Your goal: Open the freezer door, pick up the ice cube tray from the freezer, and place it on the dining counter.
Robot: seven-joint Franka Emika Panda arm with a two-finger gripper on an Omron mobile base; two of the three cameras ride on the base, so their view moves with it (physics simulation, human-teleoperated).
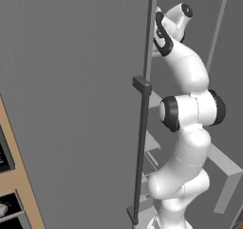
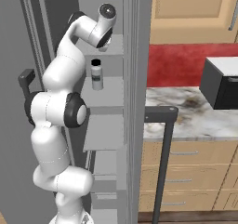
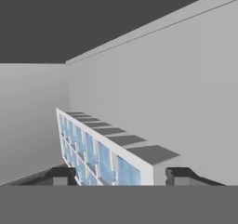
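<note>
The freezer door [image 1: 71, 104] stands swung open, a wide grey panel with its dark bar handle [image 1: 141, 128] running down the edge. My arm reaches past it onto an upper shelf of the freezer [image 2: 111, 46]. In the hand view the ice cube tray [image 3: 100, 146] lies on that shelf, pale blue-white with a grid of square cells, its near end between my fingertips [image 3: 179, 175]. My gripper [image 3: 120, 176] is open, one tip on each side of the tray with narrow gaps. The dining counter is out of view.
A small bottle with a black cap [image 2: 96, 75] stands on the freezer shelf below my hand. Right of the freezer runs a marble wall counter [image 2: 186, 114] with a black appliance [image 2: 223, 86]. A dark bar handle [image 2: 162, 125] juts out in front. Wood-framed ovens [image 1: 9, 195] sit left.
</note>
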